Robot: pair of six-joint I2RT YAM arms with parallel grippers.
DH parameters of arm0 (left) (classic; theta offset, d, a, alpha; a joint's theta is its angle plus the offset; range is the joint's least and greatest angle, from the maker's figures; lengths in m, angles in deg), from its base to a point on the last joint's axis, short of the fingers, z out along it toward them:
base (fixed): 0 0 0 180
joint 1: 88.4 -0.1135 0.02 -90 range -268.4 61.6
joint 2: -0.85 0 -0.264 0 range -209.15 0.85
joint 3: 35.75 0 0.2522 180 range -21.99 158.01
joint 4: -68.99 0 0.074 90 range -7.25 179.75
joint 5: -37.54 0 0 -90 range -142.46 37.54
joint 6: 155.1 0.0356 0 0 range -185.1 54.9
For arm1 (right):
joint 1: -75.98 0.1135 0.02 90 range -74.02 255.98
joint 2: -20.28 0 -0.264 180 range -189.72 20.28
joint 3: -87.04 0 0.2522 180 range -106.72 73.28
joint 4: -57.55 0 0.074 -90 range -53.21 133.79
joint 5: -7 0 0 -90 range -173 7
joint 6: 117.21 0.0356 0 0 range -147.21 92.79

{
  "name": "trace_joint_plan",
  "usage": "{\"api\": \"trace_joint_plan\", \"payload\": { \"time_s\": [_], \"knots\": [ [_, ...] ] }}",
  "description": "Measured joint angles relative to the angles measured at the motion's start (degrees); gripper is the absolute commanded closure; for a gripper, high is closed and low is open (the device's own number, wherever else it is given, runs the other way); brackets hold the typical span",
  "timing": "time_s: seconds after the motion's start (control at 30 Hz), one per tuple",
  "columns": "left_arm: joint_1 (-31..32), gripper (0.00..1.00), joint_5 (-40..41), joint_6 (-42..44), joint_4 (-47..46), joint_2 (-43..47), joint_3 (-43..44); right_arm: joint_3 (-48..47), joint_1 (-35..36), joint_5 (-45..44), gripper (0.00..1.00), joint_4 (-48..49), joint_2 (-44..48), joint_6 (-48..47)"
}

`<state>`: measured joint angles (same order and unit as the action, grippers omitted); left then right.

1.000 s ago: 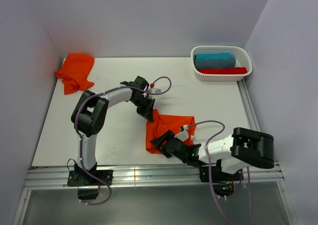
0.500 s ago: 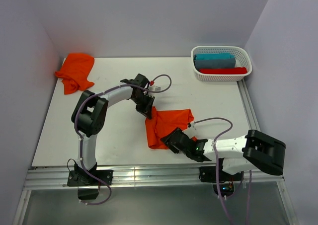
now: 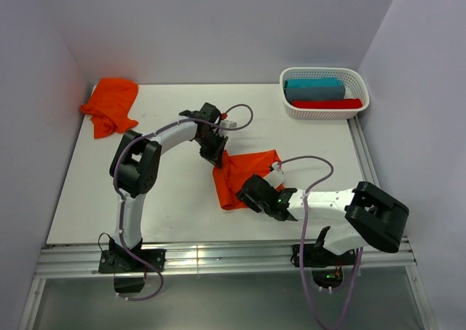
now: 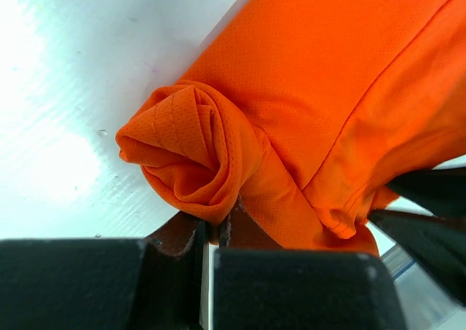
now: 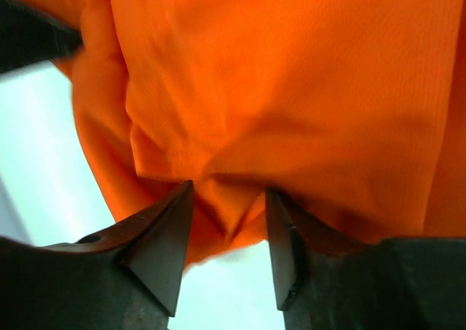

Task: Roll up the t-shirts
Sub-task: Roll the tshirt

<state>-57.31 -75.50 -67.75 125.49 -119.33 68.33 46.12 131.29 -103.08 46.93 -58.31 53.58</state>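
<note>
While left fingers pinch t-shirt roll | right fingers spread around fabric fold

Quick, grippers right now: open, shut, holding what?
Left gripper: shut on the t-shirt.
Right gripper: jaws apart around a fold of it; grip unclear.

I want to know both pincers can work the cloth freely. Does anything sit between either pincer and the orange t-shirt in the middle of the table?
Nothing visible does. The left pincer is shut on the rolled end of the t-shirt, and the right pincer has the shirt's fabric bunched between its fingers. The white basket and the other orange t-shirt lie far off.
</note>
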Motion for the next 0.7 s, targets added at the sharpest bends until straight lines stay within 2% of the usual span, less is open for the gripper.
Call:
{"api": "trace_joint_plan", "payload": {
  "time_s": [0.13,0.33,0.53,0.7],
  "knots": [
    [0.17,1.0,1.55,-0.13,1.36,-0.9,1.86,-4.87,4.96,-2.29,0.43,-9.46,-0.55,-0.76],
    [0.57,1.0,3.76,-0.13,2.82,-1.7,3.63,-12.48,12.98,-4.39,0.45,-20.35,-2.6,-1.03],
    [1.01,1.0,4.96,-0.13,3.89,-2.34,4.68,-22.62,13.81,-8.31,0.46,-28.06,-5.49,-3.98],
    [1.27,1.0,5.29,-0.13,4.57,-2.64,5.33,-32.44,12.98,-12.37,0.46,-31.63,-11.37,-9.66]
  ]
}}
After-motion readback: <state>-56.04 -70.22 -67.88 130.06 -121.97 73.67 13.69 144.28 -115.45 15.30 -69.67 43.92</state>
